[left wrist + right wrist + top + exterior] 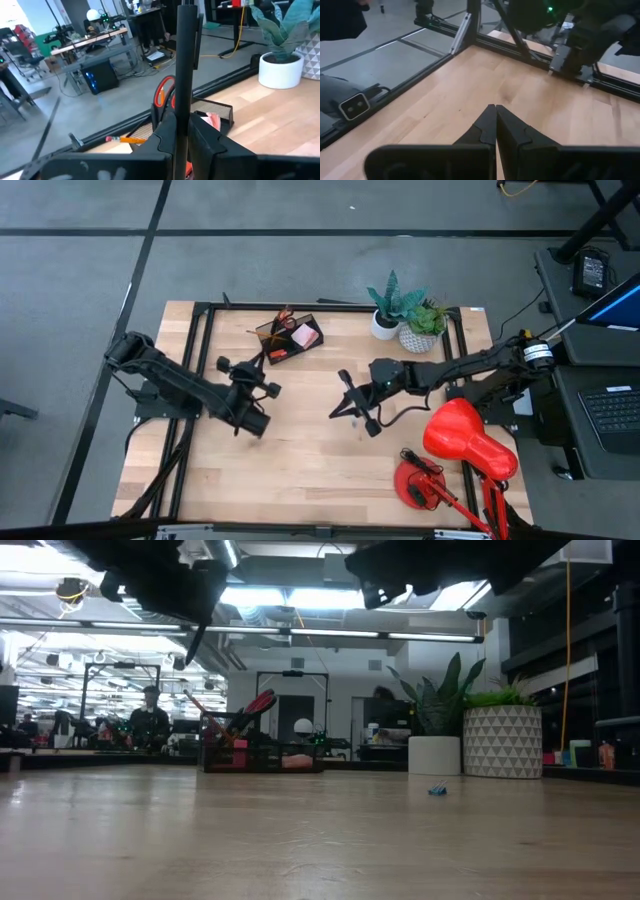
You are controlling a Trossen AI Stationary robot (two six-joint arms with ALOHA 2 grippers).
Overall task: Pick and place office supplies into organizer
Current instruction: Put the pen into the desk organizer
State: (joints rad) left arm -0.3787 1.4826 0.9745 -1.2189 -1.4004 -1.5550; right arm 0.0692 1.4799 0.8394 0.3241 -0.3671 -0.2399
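My left gripper hovers above the table, just near of the organizer, shut on a black pen. The pen's lower end hangs in the air. The organizer, a dark divided tray, stands by the far edge and holds the red-handled scissors, an orange pencil and a pink pad. My right gripper is over the table's middle, raised and shut on nothing. A small blue item lies on the table. My left gripper pinches the black pen's shaft between its two fingers, with the fingers lying across it. The pen is lifted clear of the table and stands roughly upright, slightly tilted, with one long end above the fingers and the other below.
Two potted plants stand at the far right. A red desk lamp fills the near right corner. A black frame runs along the left and far edges. Bare wood lies toward the near edge.
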